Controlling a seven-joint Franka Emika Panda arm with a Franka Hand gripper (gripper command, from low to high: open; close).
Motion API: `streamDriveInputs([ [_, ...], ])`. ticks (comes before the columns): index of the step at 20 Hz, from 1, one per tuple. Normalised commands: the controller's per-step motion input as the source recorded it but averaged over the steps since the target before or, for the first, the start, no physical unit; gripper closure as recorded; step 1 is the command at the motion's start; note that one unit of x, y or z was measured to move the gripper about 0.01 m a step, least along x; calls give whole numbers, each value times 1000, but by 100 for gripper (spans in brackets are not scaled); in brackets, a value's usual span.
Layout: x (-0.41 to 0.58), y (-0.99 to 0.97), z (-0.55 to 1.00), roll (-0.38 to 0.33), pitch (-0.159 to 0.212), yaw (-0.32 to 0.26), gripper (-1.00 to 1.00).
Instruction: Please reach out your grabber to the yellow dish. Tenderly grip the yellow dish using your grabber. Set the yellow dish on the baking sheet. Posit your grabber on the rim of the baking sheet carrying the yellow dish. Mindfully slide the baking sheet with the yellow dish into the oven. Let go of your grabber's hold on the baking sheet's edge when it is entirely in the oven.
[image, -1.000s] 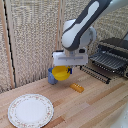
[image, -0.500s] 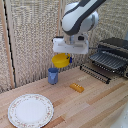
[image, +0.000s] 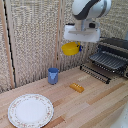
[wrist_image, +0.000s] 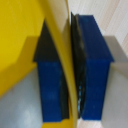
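My grabber (image: 77, 44) is shut on the rim of the yellow dish (image: 70, 48) and holds it in the air, well above the wooden table. In the wrist view the two blue fingers (wrist_image: 95, 70) pinch the thin yellow rim (wrist_image: 61, 60) between them. The baking sheet (image: 107, 60), dark and wire-ribbed, sticks out of the oven (image: 116, 47) at the exterior view's right, a little lower than the dish and to its right. The oven's door (image: 95, 73) hangs down open.
A blue cup (image: 53, 75) stands on the table (image: 95, 105) below and to the left of the dish. A flat orange-yellow oblong piece (image: 76, 87) lies near the middle. A large white patterned plate (image: 30, 110) sits at the front left. A woven screen stands behind.
The grabber has risen with the yellow dish and moved toward the exterior view's right, closer to the baking sheet.
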Motion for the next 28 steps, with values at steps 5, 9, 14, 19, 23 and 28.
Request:
streamDriveInputs([
  [5,117,-751,171,0,-1,-157,100],
  [9,153,-756,157,0,-1,-153,100],
  [14,154,-786,192,0,0,-141,100],
  [19,219,-857,169,4,0,-104,100],
  [23,365,-874,114,2,0,-78,100],
  [28,318,-857,27,17,40,-68,100],
])
